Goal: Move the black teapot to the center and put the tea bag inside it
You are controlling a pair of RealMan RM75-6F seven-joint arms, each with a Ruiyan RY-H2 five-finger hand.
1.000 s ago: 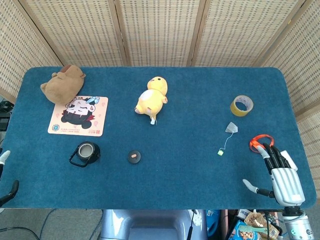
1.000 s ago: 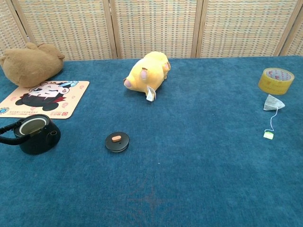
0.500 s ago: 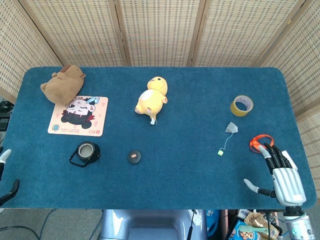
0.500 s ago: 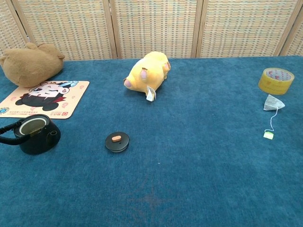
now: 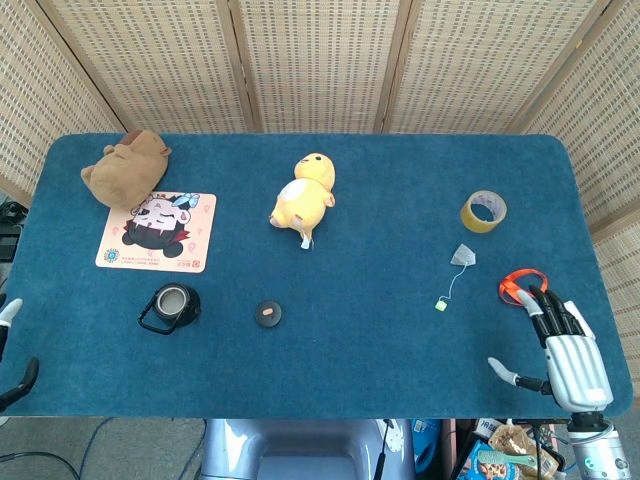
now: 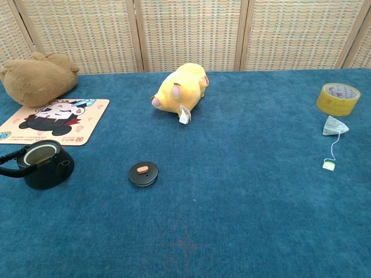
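Note:
The black teapot point(image 5: 171, 305) stands lidless near the table's front left, seen also in the chest view as the teapot point(image 6: 42, 165). Its round black lid point(image 5: 268, 313) lies on the cloth to its right, the lid point(image 6: 143, 173) flat with an orange knob. The tea bag point(image 5: 462, 256) lies at the right with its string and tag trailing toward me; the tea bag point(image 6: 335, 125) sits below the tape roll. My right hand point(image 5: 562, 347) hovers at the front right corner, fingers apart, holding nothing. Only a sliver of my left hand point(image 5: 10, 350) shows at the left edge.
A yellow plush point(image 5: 302, 199) lies at the centre back. A brown plush point(image 5: 125, 167) and a cartoon mat point(image 5: 157, 232) are at the back left. A yellow tape roll point(image 5: 483, 211) and an orange strap loop sit on the right.
My right hand has stayed in place. Nothing on the table has moved.

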